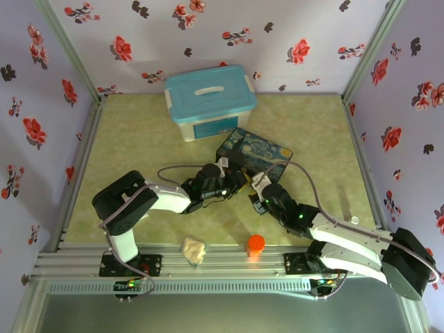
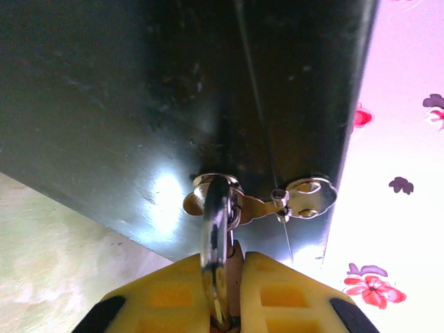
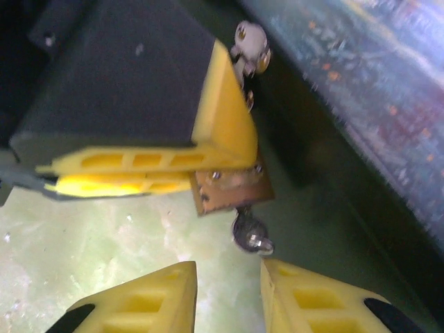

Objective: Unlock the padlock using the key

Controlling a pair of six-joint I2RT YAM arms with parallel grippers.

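Where clamped, brass padlock [image 3: 232, 192] protrudes.

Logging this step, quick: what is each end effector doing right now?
Left end effector: closed on the padlock.
Right end effector: open, holding nothing; the key sits just ahead of its fingertips.

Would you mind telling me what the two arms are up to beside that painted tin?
The left gripper is clamped on the small brass padlock, whose shackle is hooked through the latch of the painted tin. The key appears to sit in the padlock's underside. The right gripper is open, its fingers apart just short of the key and not touching it. The key has not yet been gripped.
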